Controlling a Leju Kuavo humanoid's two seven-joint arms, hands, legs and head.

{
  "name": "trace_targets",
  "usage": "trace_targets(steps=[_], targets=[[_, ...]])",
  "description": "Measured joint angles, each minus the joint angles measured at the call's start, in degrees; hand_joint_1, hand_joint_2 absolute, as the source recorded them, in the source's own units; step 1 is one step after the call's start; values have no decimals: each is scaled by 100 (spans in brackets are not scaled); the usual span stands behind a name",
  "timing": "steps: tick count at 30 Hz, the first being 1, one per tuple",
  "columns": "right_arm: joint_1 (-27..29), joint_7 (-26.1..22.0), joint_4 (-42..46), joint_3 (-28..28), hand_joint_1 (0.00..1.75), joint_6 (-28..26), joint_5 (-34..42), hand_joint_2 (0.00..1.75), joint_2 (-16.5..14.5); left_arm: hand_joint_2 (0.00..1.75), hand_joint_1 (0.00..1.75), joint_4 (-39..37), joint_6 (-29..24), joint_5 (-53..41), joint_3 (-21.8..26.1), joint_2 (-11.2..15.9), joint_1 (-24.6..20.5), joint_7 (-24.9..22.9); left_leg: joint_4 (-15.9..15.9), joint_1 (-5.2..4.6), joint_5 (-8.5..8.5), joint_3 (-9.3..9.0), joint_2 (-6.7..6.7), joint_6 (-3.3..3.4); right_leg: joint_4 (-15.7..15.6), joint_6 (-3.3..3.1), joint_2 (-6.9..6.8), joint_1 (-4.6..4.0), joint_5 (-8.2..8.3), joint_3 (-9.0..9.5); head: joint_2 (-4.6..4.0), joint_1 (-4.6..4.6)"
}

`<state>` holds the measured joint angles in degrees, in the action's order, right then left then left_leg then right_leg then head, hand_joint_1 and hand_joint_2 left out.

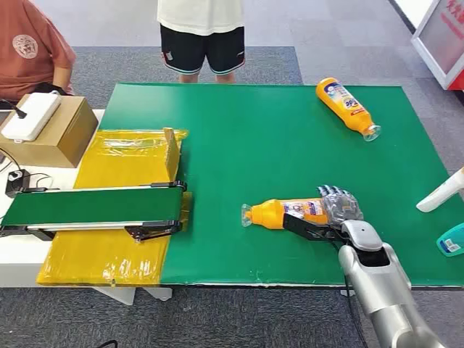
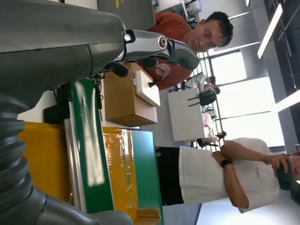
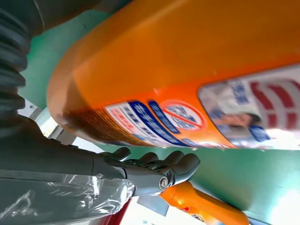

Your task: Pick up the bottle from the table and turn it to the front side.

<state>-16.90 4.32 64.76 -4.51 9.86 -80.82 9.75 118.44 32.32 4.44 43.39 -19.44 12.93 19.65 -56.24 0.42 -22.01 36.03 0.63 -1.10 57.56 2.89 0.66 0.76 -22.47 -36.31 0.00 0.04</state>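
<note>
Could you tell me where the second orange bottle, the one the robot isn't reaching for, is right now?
In the head view, the second bottle lies on its side at the green mat's far right corner, well beyond the right robot hand.

Table [image 1: 262, 167]: solid green cover. Near bottle [image 1: 284, 213]: orange body, with a white label [image 3: 247, 108] printed in blue and red. Far bottle [image 1: 346, 106]: orange body, white and blue label, clear cap. Right robot hand [image 1: 338, 206]: dark grey fingers on a silver arm. Conveyor belt [image 1: 93, 206]: green. Sheet [image 1: 120, 159] beneath it: glossy yellow. Box [image 1: 52, 134]: plain brown cardboard, carrying a white device [image 1: 32, 116].
</note>
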Motion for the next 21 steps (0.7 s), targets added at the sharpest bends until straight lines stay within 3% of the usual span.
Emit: trace_targets(steps=[1,2,4,5,21], targets=[[-14,-4,-20,-7,48,-1,0,175,0,175,0,0,0,5,-1,0,1,0,0,0,0,-2,0,0,0,0,0,0,0,2,0,0],[-27,-9,-39,-14,80,-1,-1,175,0,175,0,0,1,10,-2,1,2,1,0,0,0,-4,0,0,-1,0,0,0,0,5,0,0],[-73,-38,-125,-47,167,-1,1,175,0,175,0,0,1,29,-6,3,6,4,0,0,0,-10,0,1,-1,0,0,0,0,11,0,0],[-91,-56,-168,-67,175,-2,3,175,0,175,0,0,1,37,-7,6,9,9,0,0,0,-11,0,1,-1,0,-1,0,1,13,0,0],[-367,-256,-478,-307,175,-151,394,175,0,175,0,0,67,122,9,51,18,53,-2,0,1,-9,1,3,-1,4,-1,0,0,14,0,0]])
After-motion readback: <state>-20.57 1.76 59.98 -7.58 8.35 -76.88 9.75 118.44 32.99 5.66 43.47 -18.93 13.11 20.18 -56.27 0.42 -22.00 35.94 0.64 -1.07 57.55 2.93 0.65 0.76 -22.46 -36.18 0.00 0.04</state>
